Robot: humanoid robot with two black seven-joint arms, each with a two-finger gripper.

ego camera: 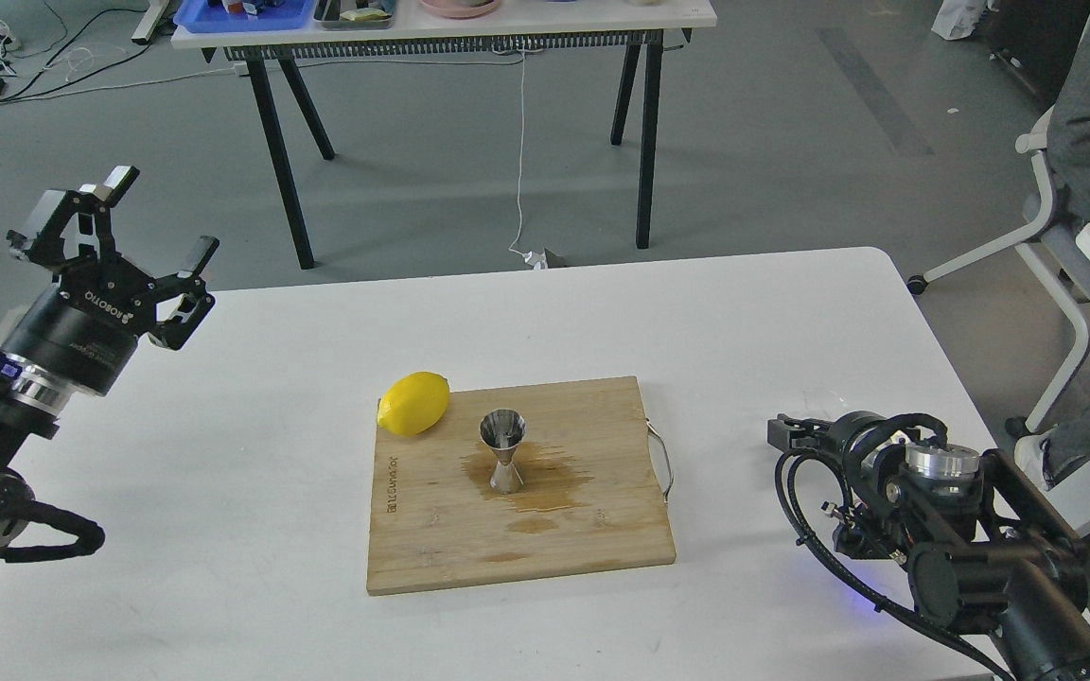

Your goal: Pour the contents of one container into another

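The steel jigger (503,462) stands upright on the wooden cutting board (592,530), in a brown wet stain. Of the clear glass cup (823,396) only a faint rim shows on the table at the right, just beyond my right gripper (788,431). That gripper lies low over the table, dark and seen end-on, so its fingers cannot be told apart. Whether it touches the cup I cannot tell. My left gripper (161,214) hangs open and empty above the table's far left corner, far from the board.
A yellow lemon (413,403) rests on the board's far left corner, close to the jigger. The board has a metal handle (663,461) on its right side. A seated person and chair (1075,218) are beyond the table's right edge.
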